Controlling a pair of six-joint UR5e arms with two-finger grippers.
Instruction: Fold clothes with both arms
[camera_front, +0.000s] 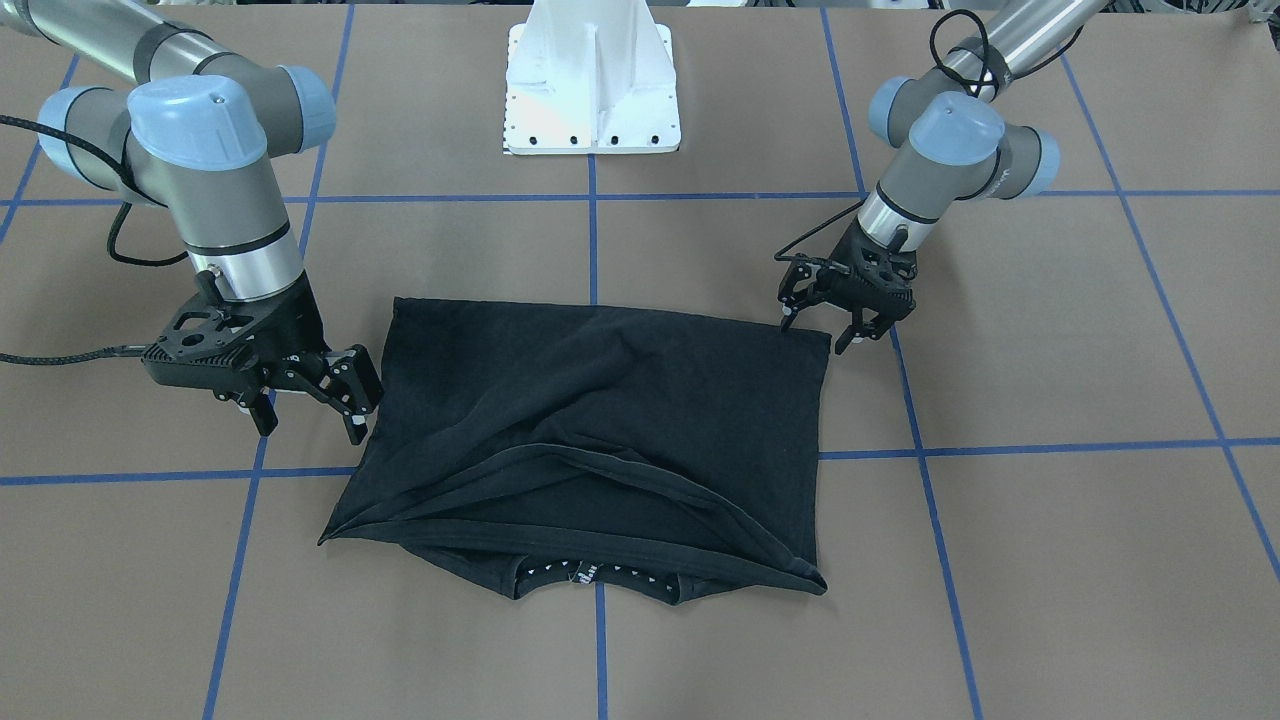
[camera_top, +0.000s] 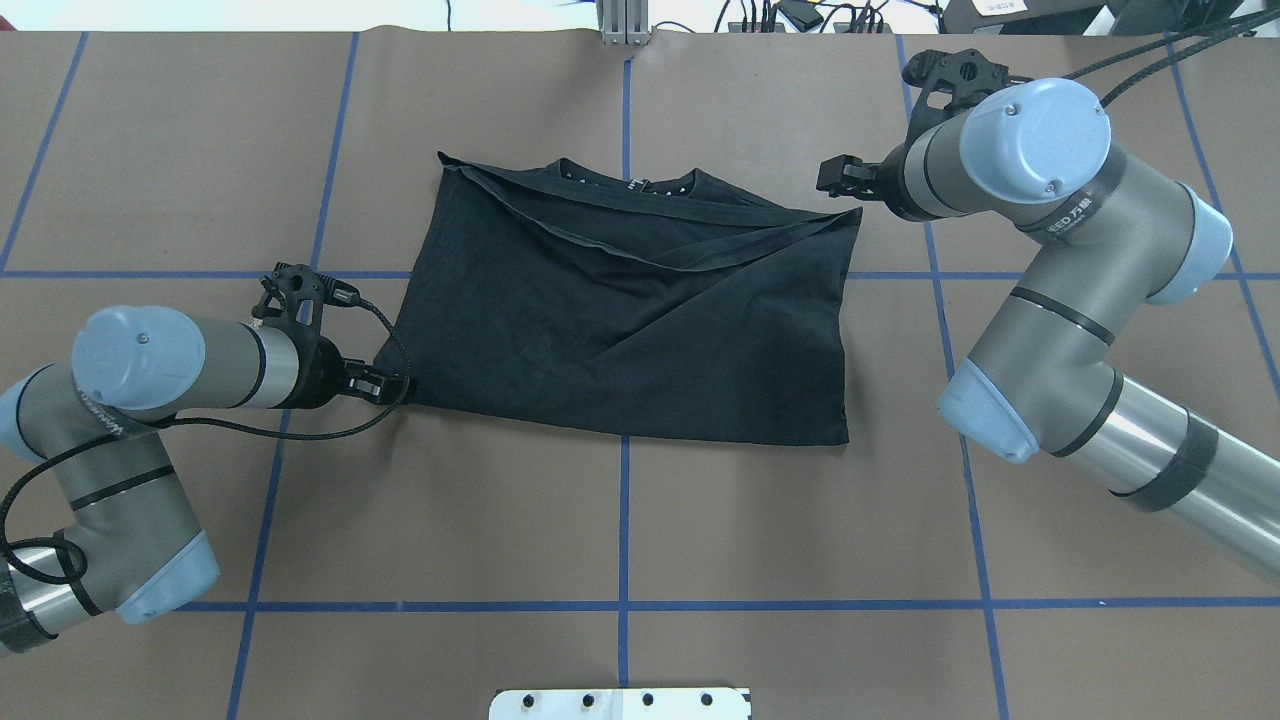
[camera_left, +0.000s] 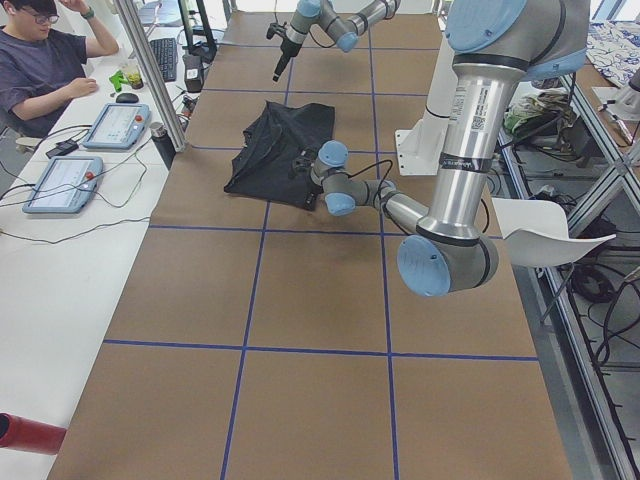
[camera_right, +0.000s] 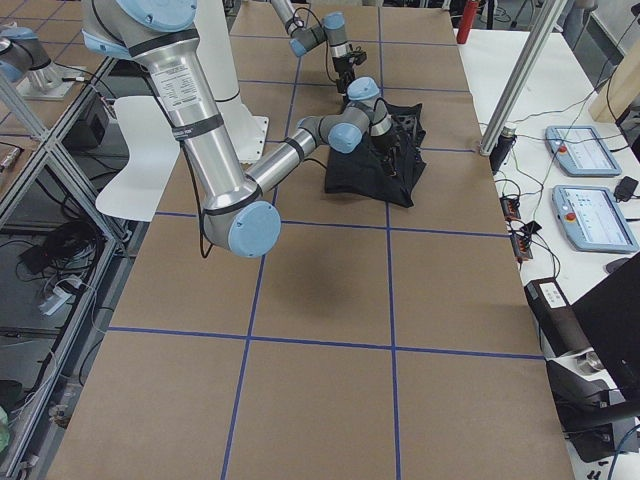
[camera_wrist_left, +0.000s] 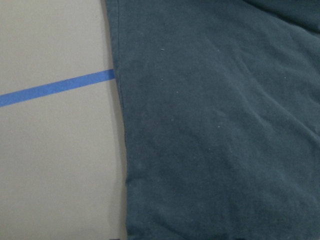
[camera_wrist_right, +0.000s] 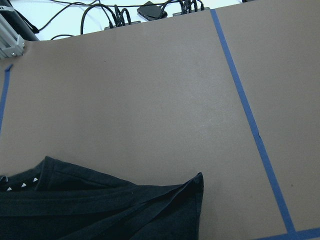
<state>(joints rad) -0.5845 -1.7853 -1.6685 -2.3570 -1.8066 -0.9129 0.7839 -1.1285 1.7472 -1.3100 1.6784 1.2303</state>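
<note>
The only writing on the shirt (camera_front: 600, 420) is a small white tag inside the collar (camera_front: 600, 575), set in a row of tiny white marks, and it is too small to read. White lettering on the right arm (camera_top: 1060, 290) is also too small to make out. The shirt shows only plain black cloth with no print. It is folded into a rough rectangle, creased, with a hemmed edge running slantwise across it just short of the collar. It lies flat on the brown tabletop (camera_front: 1050, 330), midway between the side edges and across a blue tape line (camera_front: 593, 250). The collar points toward the edge far from the robot. The left gripper (camera_front: 815, 335) sits low at the shirt's robot-side left corner with its fingers spread. Whether they touch the cloth cannot be told. The right gripper (camera_front: 310, 422) hangs above the tabletop by the shirt's collar-side right corner, fingers spread and holding nothing.
</note>
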